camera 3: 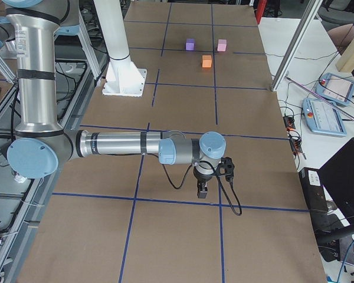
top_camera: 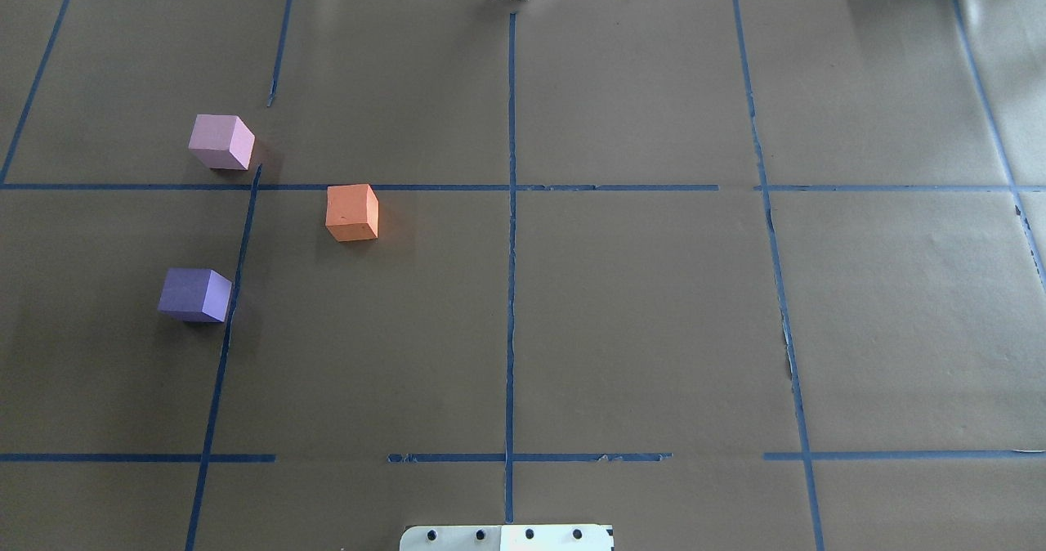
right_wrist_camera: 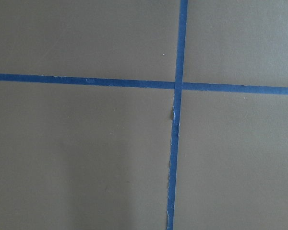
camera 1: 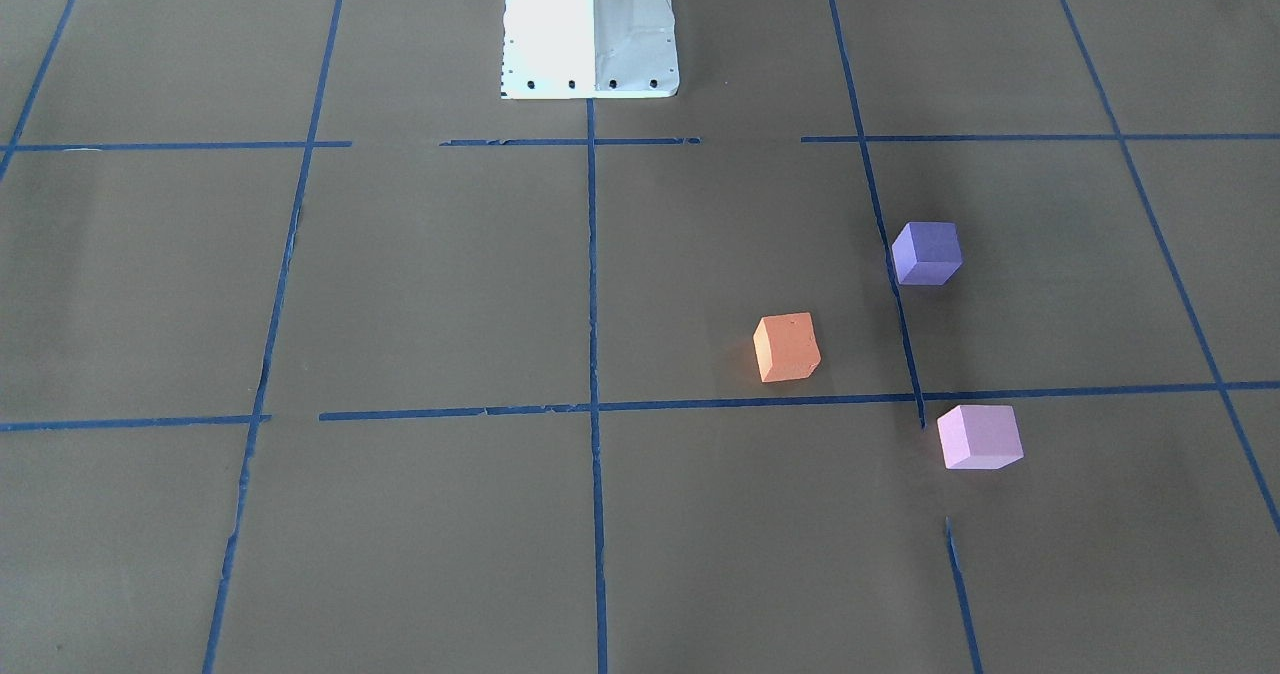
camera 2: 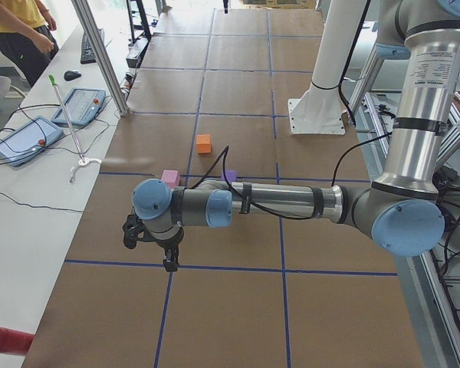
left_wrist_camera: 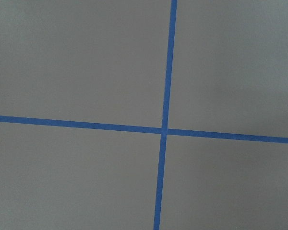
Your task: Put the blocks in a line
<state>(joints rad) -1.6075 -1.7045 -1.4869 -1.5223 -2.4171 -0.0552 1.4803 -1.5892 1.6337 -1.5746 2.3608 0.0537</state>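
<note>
- Orange block (top_camera: 352,212), violet block (top_camera: 194,294) and pink block (top_camera: 221,141): a loose triangle, none touching, on the tabletop (top_camera: 654,314) toward the robot's left edge. The pink one lies nearest the far edge.
- Handling: apparently foam, so light, slightly soft and matte. Grip across two opposite flat side faces.
- Left end effector (camera 2: 171,262) and right end effector (camera 3: 202,190): both away from the blocks. Their opening cannot be told from the side views.
</note>
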